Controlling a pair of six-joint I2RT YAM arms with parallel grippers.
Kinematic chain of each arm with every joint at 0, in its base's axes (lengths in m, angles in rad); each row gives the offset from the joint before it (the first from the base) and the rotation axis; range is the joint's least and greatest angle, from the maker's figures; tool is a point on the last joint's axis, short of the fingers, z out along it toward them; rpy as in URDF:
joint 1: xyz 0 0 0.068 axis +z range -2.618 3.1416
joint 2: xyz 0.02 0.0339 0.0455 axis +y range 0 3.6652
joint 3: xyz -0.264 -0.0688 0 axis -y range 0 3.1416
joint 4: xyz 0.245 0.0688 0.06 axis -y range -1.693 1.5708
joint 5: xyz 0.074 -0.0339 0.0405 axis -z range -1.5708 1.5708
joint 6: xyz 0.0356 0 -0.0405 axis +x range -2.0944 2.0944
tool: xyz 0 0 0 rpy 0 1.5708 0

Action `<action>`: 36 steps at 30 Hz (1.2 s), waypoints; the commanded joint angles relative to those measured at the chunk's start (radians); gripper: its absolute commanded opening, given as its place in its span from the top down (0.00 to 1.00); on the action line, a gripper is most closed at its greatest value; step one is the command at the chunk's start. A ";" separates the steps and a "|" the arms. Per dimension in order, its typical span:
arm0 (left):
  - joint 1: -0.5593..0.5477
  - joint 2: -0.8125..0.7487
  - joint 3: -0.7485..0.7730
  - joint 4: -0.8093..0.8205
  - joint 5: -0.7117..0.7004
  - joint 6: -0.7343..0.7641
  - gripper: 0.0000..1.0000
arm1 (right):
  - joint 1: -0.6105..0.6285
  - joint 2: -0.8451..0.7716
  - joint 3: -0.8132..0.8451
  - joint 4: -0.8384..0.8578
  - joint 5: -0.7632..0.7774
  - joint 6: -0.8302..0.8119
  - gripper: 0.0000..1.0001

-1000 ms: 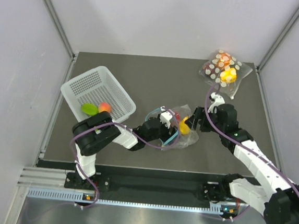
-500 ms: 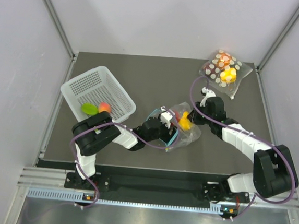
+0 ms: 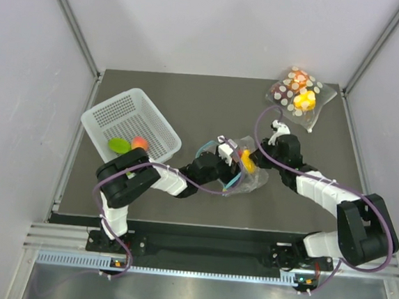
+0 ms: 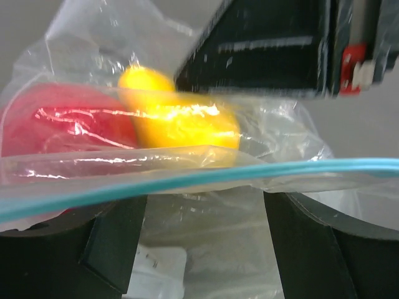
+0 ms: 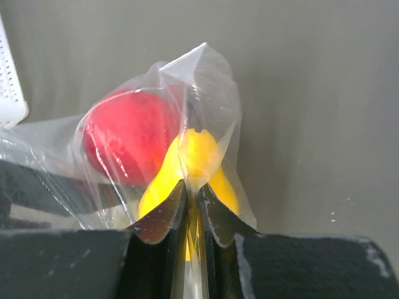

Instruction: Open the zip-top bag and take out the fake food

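zip-top bag [image 3: 251,180] of clear crinkly plastic, with a teal-blue zip strip at its mouth, lies near the middle of the dark grey table [image 3: 211,101], between the two arms. we see a white perforated plastic basket [image 3: 136,116] at the table's left, well apart from it, with a glossy green fruit [image 3: 119,144] and a peach-orange fruit [image 3: 139,143] side by side in its near corner. a clear polka-dot bag [image 3: 298,95] holding yellow and orange pieces sits at the far right corner. the left gripper [image 4: 206,205] stands at the zip-top bag's mouth with its jaws spread wide, the strip running across in front of both fingers. the right gripper [image 5: 192,190] has its jaws nearly together, pinching a fold of plastic at the bag's closed end. inside we see a glossy red fruit [image 5: 128,134] and a glossy yellow fruit [image 5: 196,152], touching, the yellow one just behind the right fingertips.
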State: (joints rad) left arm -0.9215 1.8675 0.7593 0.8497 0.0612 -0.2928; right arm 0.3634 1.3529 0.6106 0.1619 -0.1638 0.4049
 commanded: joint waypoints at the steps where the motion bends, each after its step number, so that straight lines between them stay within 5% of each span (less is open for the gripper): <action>1: 0.004 0.005 0.049 0.086 -0.023 0.007 0.20 | 0.003 0.002 -0.052 -0.093 -0.086 0.023 0.91; 21: 0.004 0.111 0.080 0.103 -0.015 0.014 0.20 | 0.028 -0.118 -0.123 -0.104 -0.290 0.120 0.98; 23: 0.004 0.117 0.084 0.101 -0.011 0.017 0.27 | 0.031 -0.123 -0.129 -0.113 -0.304 0.120 0.98; 25: 0.004 0.117 0.087 0.094 0.005 0.020 0.56 | 0.031 -0.127 -0.133 -0.116 -0.298 0.120 0.97; 27: 0.004 0.110 0.083 0.077 0.018 0.023 0.72 | 0.031 -0.129 -0.140 -0.122 -0.287 0.120 0.97; 36: 0.004 -0.057 -0.070 0.002 0.117 0.053 0.80 | 0.026 -0.207 -0.106 -0.192 -0.007 0.123 0.96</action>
State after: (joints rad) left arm -0.9188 1.8957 0.7429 0.9012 0.1242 -0.2581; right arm 0.3820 1.1854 0.5034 0.0757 -0.3016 0.5293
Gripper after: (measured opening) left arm 0.661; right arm 0.037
